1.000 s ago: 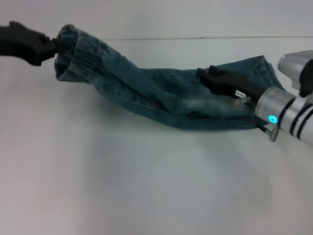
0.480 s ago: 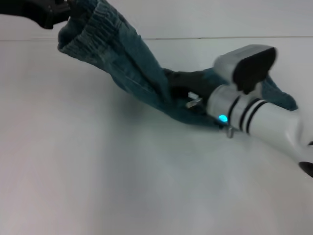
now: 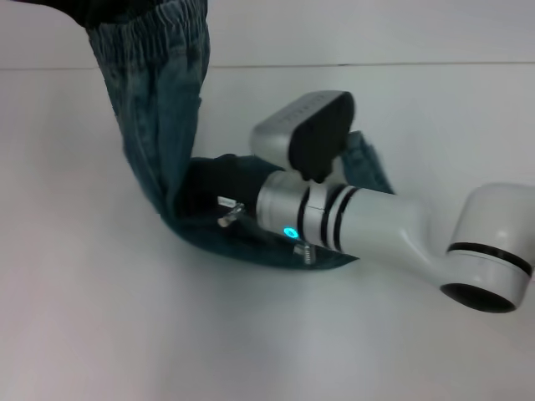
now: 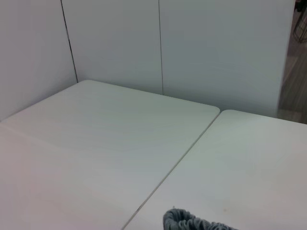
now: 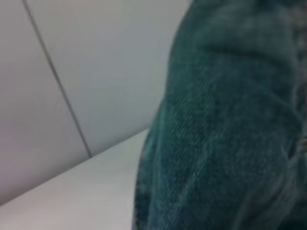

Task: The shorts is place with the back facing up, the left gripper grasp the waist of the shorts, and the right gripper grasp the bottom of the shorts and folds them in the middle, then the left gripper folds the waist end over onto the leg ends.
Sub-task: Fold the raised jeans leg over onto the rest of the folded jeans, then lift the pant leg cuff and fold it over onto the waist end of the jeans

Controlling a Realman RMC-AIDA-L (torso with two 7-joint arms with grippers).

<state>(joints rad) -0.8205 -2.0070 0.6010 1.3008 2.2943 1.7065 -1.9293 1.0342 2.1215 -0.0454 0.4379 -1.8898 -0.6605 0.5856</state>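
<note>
The blue denim shorts (image 3: 159, 125) hang by their elastic waist (image 3: 150, 25) from my left gripper (image 3: 94, 10), a dark shape at the head view's top left edge, shut on the waistband. From there the cloth drops steeply to a bend lying on the table (image 3: 251, 246). My right gripper (image 3: 209, 188) rests on the denim at that bend, its white arm (image 3: 376, 225) reaching in from the right. The leg ends (image 3: 368, 167) lie flat behind that arm. A bit of waistband (image 4: 192, 223) shows in the left wrist view. Denim (image 5: 225, 134) fills the right half of the right wrist view.
The white table (image 3: 125, 334) stretches around the shorts, with a seam between two tabletops (image 4: 177, 163) and white wall panels (image 4: 216, 48) beyond its far edge. The right arm's elbow joint (image 3: 489, 259) sits low at the right.
My left gripper has lifted the waist up and toward the right, so the shorts now stand steeply. The right gripper has slid left along the denim to the bend.
</note>
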